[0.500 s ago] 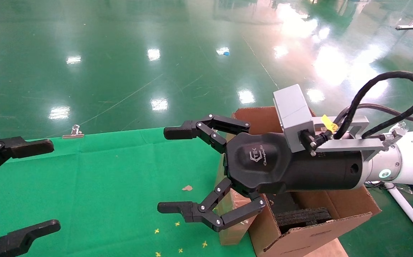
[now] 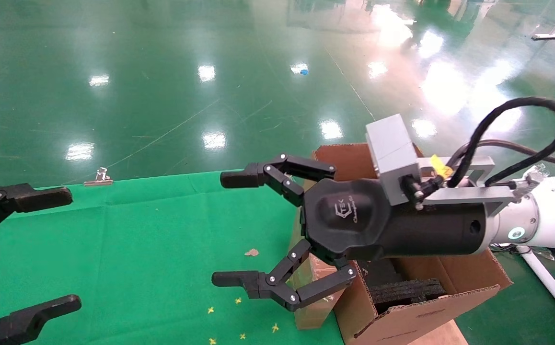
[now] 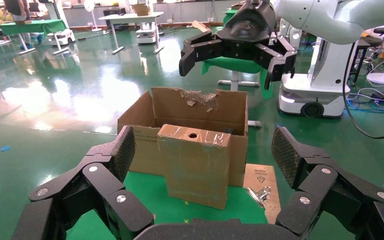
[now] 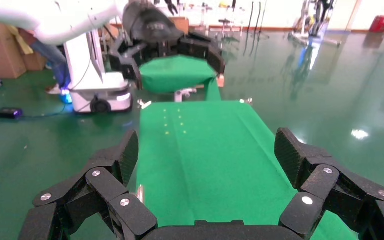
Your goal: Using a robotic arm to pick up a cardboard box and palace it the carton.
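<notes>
Arms: two; the white robotic arm's black right gripper (image 2: 227, 228) is hovering, jaws spread and empty, above the green cloth-covered table (image 2: 138, 239); the black left gripper (image 2: 69, 249) is waiting splayed, empty.
Boxes: one small taped brown cardboard box (image 3: 196, 165) is standing upright on the cloth, touching one large ragged-flapped brown carton (image 3: 200, 107).
</notes>
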Available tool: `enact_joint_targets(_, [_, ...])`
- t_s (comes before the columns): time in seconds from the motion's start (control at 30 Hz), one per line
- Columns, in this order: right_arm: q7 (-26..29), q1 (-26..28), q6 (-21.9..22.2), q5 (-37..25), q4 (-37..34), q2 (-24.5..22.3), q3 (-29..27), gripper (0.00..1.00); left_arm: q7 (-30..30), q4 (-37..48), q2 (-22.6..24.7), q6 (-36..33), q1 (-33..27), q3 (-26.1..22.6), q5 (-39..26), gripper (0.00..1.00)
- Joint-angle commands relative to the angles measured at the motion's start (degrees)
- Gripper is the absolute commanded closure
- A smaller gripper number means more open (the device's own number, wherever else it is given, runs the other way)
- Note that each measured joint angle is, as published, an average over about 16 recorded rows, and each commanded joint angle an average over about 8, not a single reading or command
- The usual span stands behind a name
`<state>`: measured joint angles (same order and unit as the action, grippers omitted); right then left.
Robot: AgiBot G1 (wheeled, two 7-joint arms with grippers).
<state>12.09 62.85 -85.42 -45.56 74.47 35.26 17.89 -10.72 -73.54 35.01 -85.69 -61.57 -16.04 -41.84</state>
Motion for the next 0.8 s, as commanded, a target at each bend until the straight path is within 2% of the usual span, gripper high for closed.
enact_joint_targets(0.03, [0.0, 0.0, 0.1, -0.2, 0.1, -0.1, 0.1, 0.0, 0.0, 0.0, 0.0, 0.0, 0.0, 0.0, 0.0, 0.0])
enact_joint_targets(0.2, [4.2, 4.5, -0.1, -11.0, 2.2, 1.6, 5.7, 0.0, 0.0, 0.0, 0.0, 0.0, 0.0, 0.0, 0.0, 0.0])
enact_joint_targets(0.4, [9.6, 14.0, -2.6, -29.0, 3.2, 6.9, 15.5, 0.0, 0.0, 0.0, 0.0, 0.0, 0.0, -0.1, 0.0, 0.0])
enact_joint_targets(0.5, [11.5, 18.8, -3.5, -35.9, 3.3, 9.4, 20.1, 0.0, 0.0, 0.0, 0.0, 0.0, 0.0, -0.1, 0.0, 0.0])
enact_joint_targets(0.63, [14.1, 25.4, -4.3, -40.3, 3.4, 11.0, 24.6, 0.0, 0.1, 0.0, 0.0, 0.0, 0.0, -0.1, 0.1, 0.0])
enact_joint_targets(0.8, [17.3, 33.8, -5.1, -39.0, 3.2, 10.1, 29.6, 0.0, 0.1, 0.0, 0.0, 0.0, 0.0, -0.1, 0.1, 0.0])
